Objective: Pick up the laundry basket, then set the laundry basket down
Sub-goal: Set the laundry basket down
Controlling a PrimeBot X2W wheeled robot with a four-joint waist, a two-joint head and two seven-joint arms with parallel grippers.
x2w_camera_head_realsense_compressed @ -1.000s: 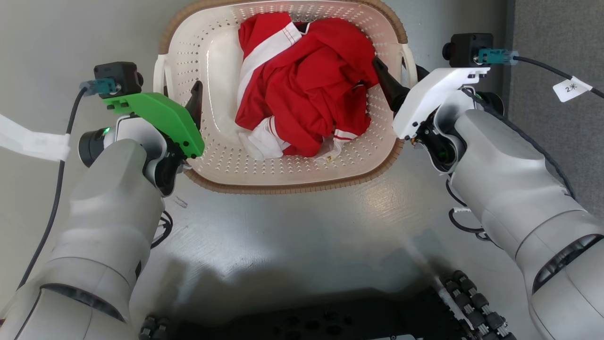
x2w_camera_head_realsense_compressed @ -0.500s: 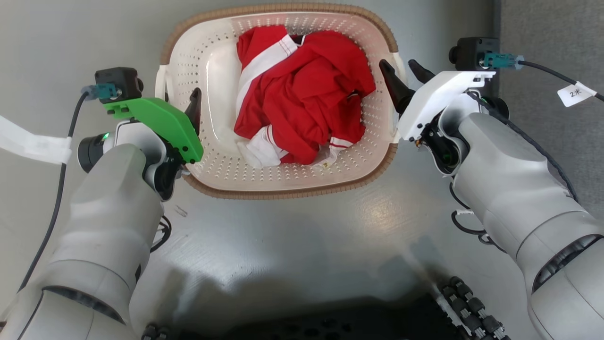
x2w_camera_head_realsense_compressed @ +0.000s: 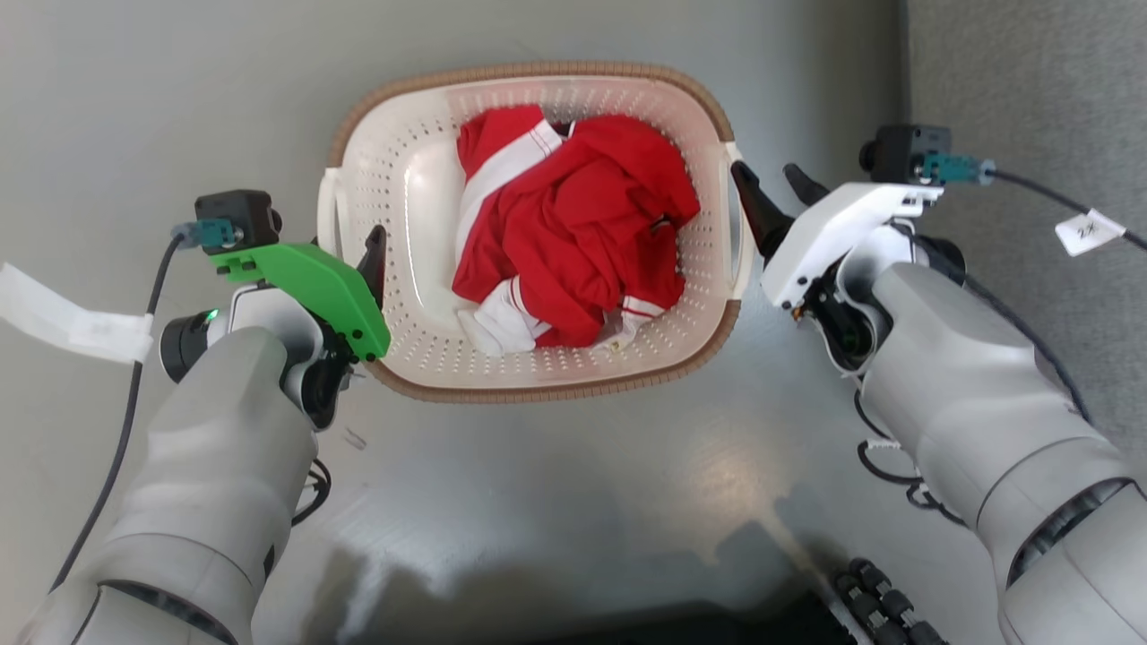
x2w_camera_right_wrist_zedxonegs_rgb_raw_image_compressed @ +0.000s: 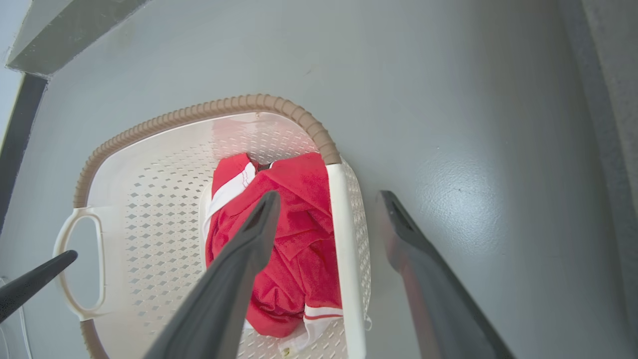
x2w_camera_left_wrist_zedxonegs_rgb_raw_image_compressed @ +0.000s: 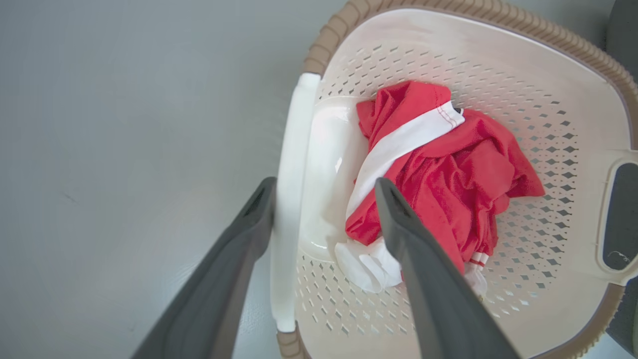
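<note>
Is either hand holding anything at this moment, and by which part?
Nothing is gripped: the open left hand straddles the left handle of the laundry basket, the open right hand its right handle.

Cable tag [x2w_camera_head_realsense_compressed: 1087,232], marking unreadable

Grey forearms [x2w_camera_head_realsense_compressed: 215,430], green bracket [x2w_camera_head_realsense_compressed: 309,287], white bracket [x2w_camera_head_realsense_compressed: 833,228], dark fingers [x2w_camera_head_realsense_compressed: 757,210]

Smooth grey floor [x2w_camera_head_realsense_compressed: 134,90], semi-gloss, w/ soft glare patch [x2w_camera_head_realsense_compressed: 726,448] near btm centre of head view. Dark shadow [x2w_camera_head_realsense_compressed: 538,582] just below that. Rougher, darker grey strip [x2w_camera_head_realsense_compressed: 1030,72] along rt edge, carpet-like. In rt wrist view, pale wall base [x2w_camera_right_wrist_zedxonegs_rgb_raw_image_compressed: 60,30] top left, dark band [x2w_camera_right_wrist_zedxonegs_rgb_raw_image_compressed: 17,124] beneath.
</note>
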